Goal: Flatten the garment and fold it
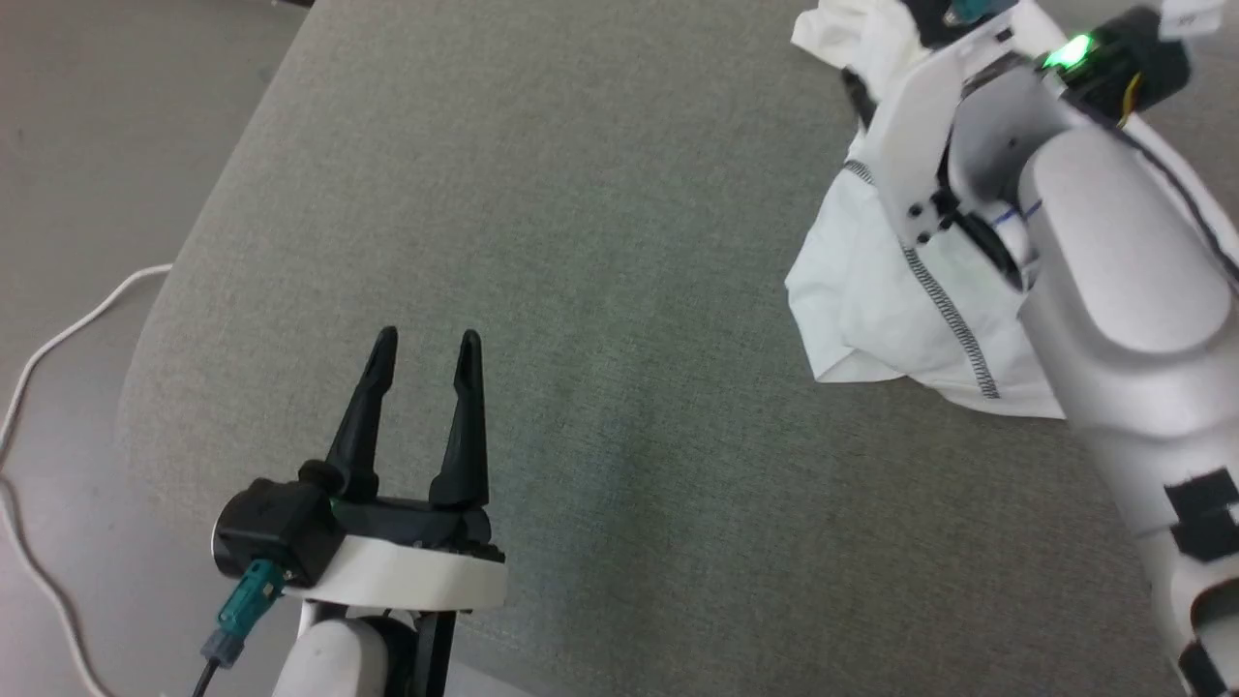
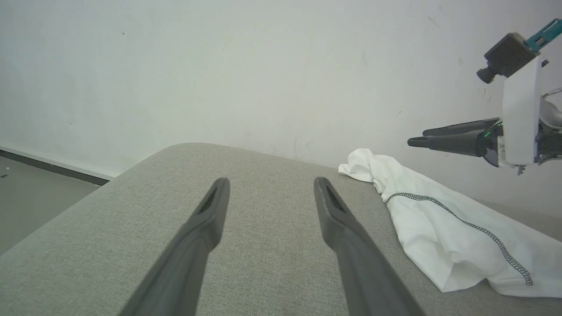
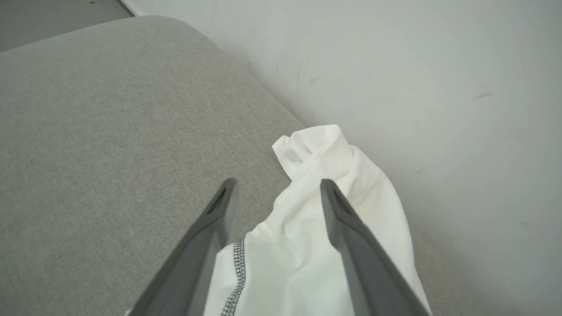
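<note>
The garment [image 1: 891,300], white with dark zigzag stitching, lies bunched at the far right of the grey cushioned surface [image 1: 600,290]; I also see the garment [image 2: 456,237] [image 3: 316,228] in both wrist views. My right gripper [image 3: 277,184] hovers above it, open, with nothing between its fingers. In the left wrist view the right gripper [image 2: 415,137] hangs in the air over the cloth. In the head view the right forearm [image 1: 1113,252] covers part of the garment. My left gripper [image 1: 428,347] [image 2: 271,183] stands open and empty over bare cushion at lower left, well apart from the garment.
A pale wall [image 2: 263,66] runs along the cushion's far side, close behind the garment. The cushion's rounded corner [image 1: 290,58] drops to grey floor [image 1: 87,145] on the left, where a white cable [image 1: 58,339] lies.
</note>
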You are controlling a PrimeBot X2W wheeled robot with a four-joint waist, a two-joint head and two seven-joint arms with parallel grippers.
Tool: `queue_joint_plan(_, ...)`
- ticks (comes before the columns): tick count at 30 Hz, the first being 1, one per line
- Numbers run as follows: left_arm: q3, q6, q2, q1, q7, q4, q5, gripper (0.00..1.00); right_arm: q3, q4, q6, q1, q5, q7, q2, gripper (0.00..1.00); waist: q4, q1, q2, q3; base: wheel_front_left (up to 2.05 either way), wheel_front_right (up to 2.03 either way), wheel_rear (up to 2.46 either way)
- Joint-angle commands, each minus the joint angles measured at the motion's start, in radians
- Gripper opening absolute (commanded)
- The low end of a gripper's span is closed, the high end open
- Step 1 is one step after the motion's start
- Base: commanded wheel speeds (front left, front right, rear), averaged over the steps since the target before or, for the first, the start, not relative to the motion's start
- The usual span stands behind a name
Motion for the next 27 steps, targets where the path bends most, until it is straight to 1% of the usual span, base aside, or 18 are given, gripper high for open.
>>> queue_joint_plan(1, 0.005, 0.007, -0.002, 0.012, -0.005, -0.003, 0.010, 1.00, 0.018, -0.025, -0.001, 0.033, 0.043, 0.014, -0.007, 1.00, -0.040, -0.0001, 0.0000, -0.049, 0.00, 0.00, 0.00)
queue_joint_plan(3, 0.010, 0.009, -0.002, 0.027, -0.005, -0.006, 0.015, 1.00, 0.042, -0.079, -0.001, 0.084, 0.116, 0.051, -0.031, 1.00, -0.050, -0.0001, 0.0000, -0.069, 0.00, 0.00, 0.00)
queue_joint_plan(6, 0.022, 0.011, -0.002, 0.048, -0.005, -0.013, 0.023, 1.00, 0.083, -0.182, -0.001, 0.184, 0.191, 0.142, -0.095, 1.00, -0.065, -0.0001, 0.0000, -0.086, 0.00, 0.00, 0.00)
queue_joint_plan(10, 0.032, 0.008, -0.002, 0.063, -0.005, -0.025, 0.026, 1.00, 0.088, -0.322, -0.001, 0.330, 0.259, 0.255, -0.182, 1.00, -0.072, -0.0001, 0.0000, -0.085, 0.00, 0.00, 0.00)
queue_joint_plan(12, 0.034, 0.006, -0.002, 0.066, -0.005, -0.030, 0.025, 1.00, 0.084, -0.373, -0.001, 0.391, 0.261, 0.282, -0.213, 1.00, -0.070, -0.0001, 0.0000, -0.075, 0.00, 0.00, 0.00)
queue_joint_plan(15, 0.027, -0.001, -0.002, 0.057, -0.005, -0.031, 0.019, 1.00, 0.082, -0.411, -0.001, 0.460, 0.244, 0.306, -0.243, 1.00, -0.057, -0.0001, 0.0000, -0.053, 0.00, 0.00, 0.00)
queue_joint_plan(20, 0.028, -0.004, -0.002, 0.035, -0.005, -0.029, 0.011, 1.00, 0.099, -0.402, -0.001, 0.499, 0.208, 0.314, -0.247, 1.00, -0.038, -0.0001, 0.0000, -0.018, 0.00, 0.00, 0.00)
queue_joint_plan(21, 0.029, -0.004, -0.002, 0.033, -0.005, -0.029, 0.011, 1.00, 0.093, -0.393, -0.001, 0.496, 0.202, 0.307, -0.241, 0.78, -0.037, -0.0001, 0.0000, -0.015, 0.00, 0.00, 0.00)
queue_joint_plan(22, 0.030, -0.004, -0.002, 0.031, -0.005, -0.028, 0.010, 1.00, 0.084, -0.388, -0.001, 0.489, 0.188, 0.294, -0.236, 0.02, -0.037, -0.0001, 0.0000, -0.013, 0.00, 0.00, 0.00)
queue_joint_plan(23, 0.032, -0.003, -0.002, 0.030, -0.005, -0.027, 0.010, 1.00, 0.081, -0.385, -0.001, 0.483, 0.174, 0.283, -0.231, 0.00, -0.039, -0.0001, 0.0000, -0.013, 0.00, 0.00, 0.00)
queue_joint_plan(27, 0.044, 0.002, -0.002, 0.040, -0.005, -0.020, 0.016, 1.00, 0.022, -0.417, -0.001, 0.465, 0.170, 0.228, -0.183, 0.00, -0.062, -0.0001, 0.0000, -0.040, 0.00, 0.00, 0.00)
